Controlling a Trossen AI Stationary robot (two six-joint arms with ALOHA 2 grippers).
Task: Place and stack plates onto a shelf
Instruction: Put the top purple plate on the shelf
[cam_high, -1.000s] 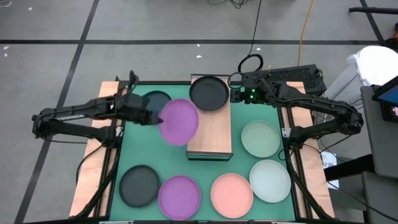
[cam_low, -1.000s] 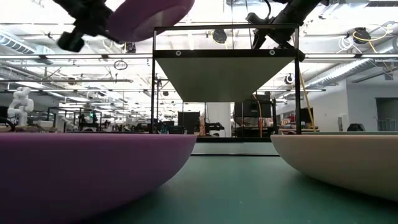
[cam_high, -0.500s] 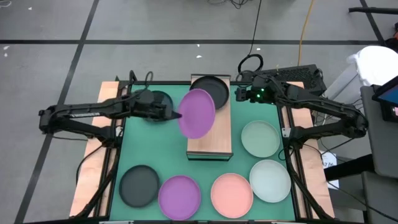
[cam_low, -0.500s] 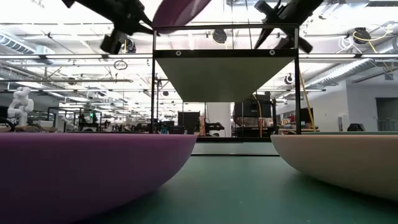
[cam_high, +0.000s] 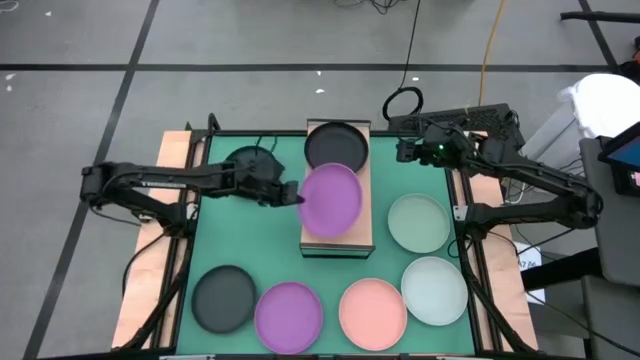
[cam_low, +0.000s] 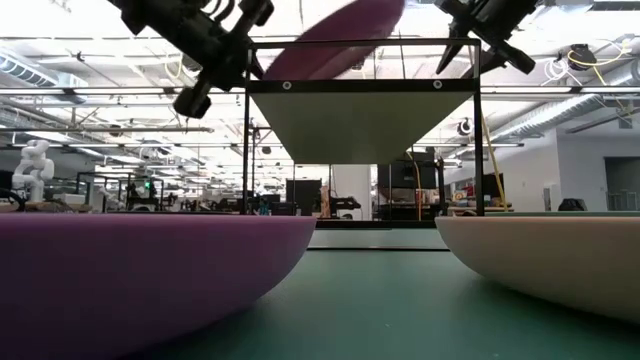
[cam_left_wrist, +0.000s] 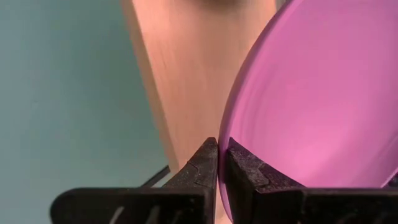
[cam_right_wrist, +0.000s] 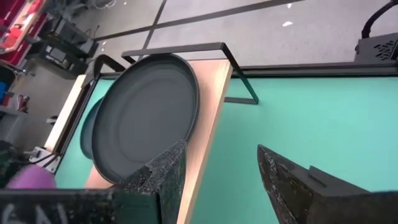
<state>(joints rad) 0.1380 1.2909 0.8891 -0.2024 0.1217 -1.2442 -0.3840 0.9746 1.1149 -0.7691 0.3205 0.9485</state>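
Observation:
A purple plate (cam_high: 332, 200) hangs tilted over the near half of the wooden shelf (cam_high: 352, 232), with my left gripper (cam_high: 293, 196) shut on it. It shows again in the left wrist view (cam_left_wrist: 311, 93) and in the low view (cam_low: 340, 40). A dark grey plate (cam_high: 336, 146) lies flat on the shelf's far half. My right gripper (cam_high: 405, 150) stands open above the mat, just right of the shelf's far end; its wrist view shows that dark grey plate (cam_right_wrist: 146, 118) ahead of its fingers. My left gripper pinches the purple plate's rim (cam_left_wrist: 227, 127) at its left edge between the two fingers (cam_left_wrist: 202, 165). The fingers come from the table's left, slanting down. The plate is held above the shelf, tilted, with its edge away from the gripper higher.
On the green mat (cam_high: 390, 180) lie a pale green plate (cam_high: 418, 222), a whitish-blue plate (cam_high: 434, 290), a pink plate (cam_high: 372, 312), a second purple plate (cam_high: 288, 316) and a dark grey plate (cam_high: 224, 298). Another dark plate (cam_high: 248, 158) lies under my left arm.
My left gripper has carried the purple plate toward the table's right edge and somewhat down, from beside the shelf to over its near half; the plate stays tilted. My right gripper has drawn back from the shelf toward the right edge and risen a little, still open.

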